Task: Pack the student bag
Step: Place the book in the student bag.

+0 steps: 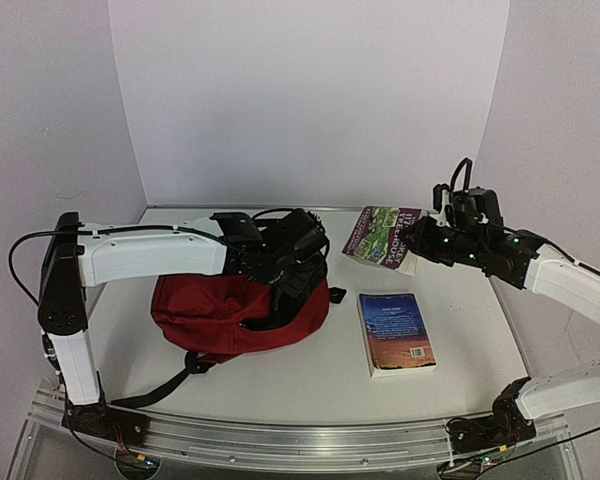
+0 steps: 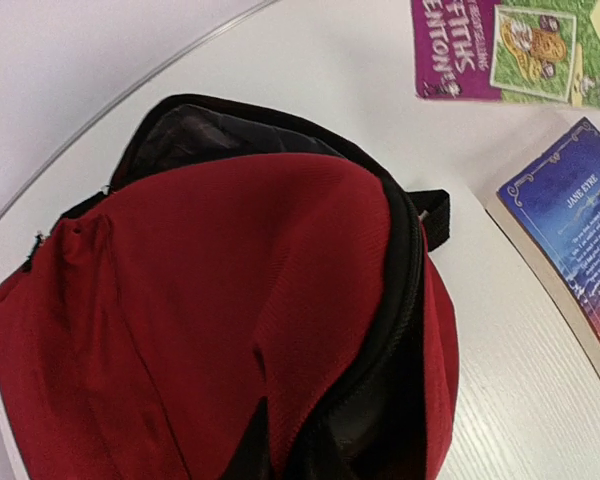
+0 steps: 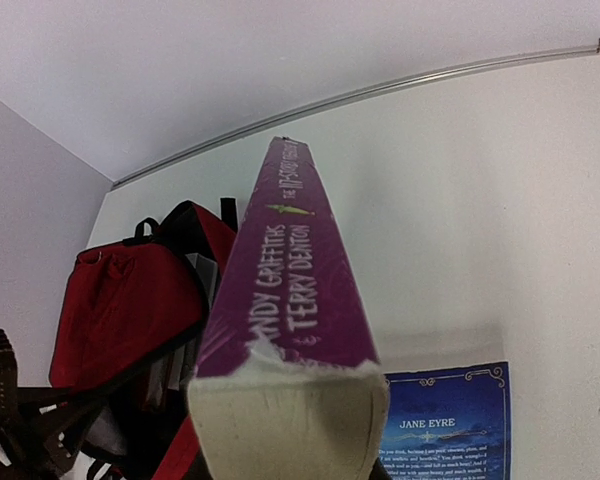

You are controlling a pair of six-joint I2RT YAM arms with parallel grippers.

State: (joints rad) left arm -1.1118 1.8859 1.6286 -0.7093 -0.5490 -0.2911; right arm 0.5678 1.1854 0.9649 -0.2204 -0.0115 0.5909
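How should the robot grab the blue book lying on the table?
Probably by its near short edge, coming in low from the robot's side. The blue book lies flat on the table, so only its thin edges give the jaws something to pinch, and that edge faces the arms with bare table before it.

Lying book (image 1: pixel 397 335) right of student bag (image 1: pixel 210 305)

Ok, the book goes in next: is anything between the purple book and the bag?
Nothing lies on the table between the purple book and the bag; the blue book sits nearer the front, off that line. But the left gripper hangs at the bag's mouth on that side and may crowd the entry.
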